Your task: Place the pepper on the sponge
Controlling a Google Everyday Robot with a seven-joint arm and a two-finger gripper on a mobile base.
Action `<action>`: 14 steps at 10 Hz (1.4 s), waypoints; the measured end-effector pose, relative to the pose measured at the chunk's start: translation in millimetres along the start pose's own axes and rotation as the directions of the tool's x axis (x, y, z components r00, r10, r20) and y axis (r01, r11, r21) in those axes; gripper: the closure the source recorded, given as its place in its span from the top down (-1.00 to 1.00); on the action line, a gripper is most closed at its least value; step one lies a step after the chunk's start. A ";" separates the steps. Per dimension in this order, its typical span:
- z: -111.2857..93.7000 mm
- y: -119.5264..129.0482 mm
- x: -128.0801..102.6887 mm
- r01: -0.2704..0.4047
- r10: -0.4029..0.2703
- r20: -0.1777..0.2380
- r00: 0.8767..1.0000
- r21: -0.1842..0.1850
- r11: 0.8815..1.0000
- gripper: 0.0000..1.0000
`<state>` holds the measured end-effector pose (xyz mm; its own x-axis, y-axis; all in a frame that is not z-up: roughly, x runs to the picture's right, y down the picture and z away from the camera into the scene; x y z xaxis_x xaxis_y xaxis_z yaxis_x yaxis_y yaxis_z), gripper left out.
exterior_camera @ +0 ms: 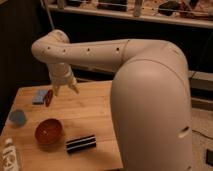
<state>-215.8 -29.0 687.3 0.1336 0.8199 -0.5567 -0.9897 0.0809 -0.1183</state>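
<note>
The slim red pepper (48, 97) lies on the wooden table (95, 115) at the far left, right beside the flat light blue sponge (40, 95), touching or nearly touching its right edge. My gripper (65, 89) hangs over the table's back edge just right of the pepper, its two pale fingers spread apart and pointing down, with nothing between them. The gripper is open and well above the tabletop.
A round red-orange bowl (49, 131) sits at the front left. A dark bar with light stripes (81, 143) lies right of it. A round blue object (17, 118) is at the left edge, a white bottle (10, 155) at the front left corner. Shelving stands behind.
</note>
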 end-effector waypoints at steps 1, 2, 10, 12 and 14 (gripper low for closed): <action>-6.3 16.4 -22.4 0.008 -0.007 0.021 1.000 -0.015 1.000 0.30; -9.1 26.4 -36.0 0.013 -0.012 0.034 0.999 -0.029 0.999 0.30; 17.6 85.1 -101.3 0.110 -0.099 0.089 0.991 -0.137 0.984 0.30; 36.2 91.8 -105.8 0.127 -0.119 0.068 0.991 -0.135 0.983 0.30; 57.6 103.4 -109.5 0.143 -0.139 0.040 0.989 -0.127 0.981 0.30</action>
<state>-335.7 -77.7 783.4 0.2681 0.8226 -0.5015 -0.9455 0.1248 -0.3007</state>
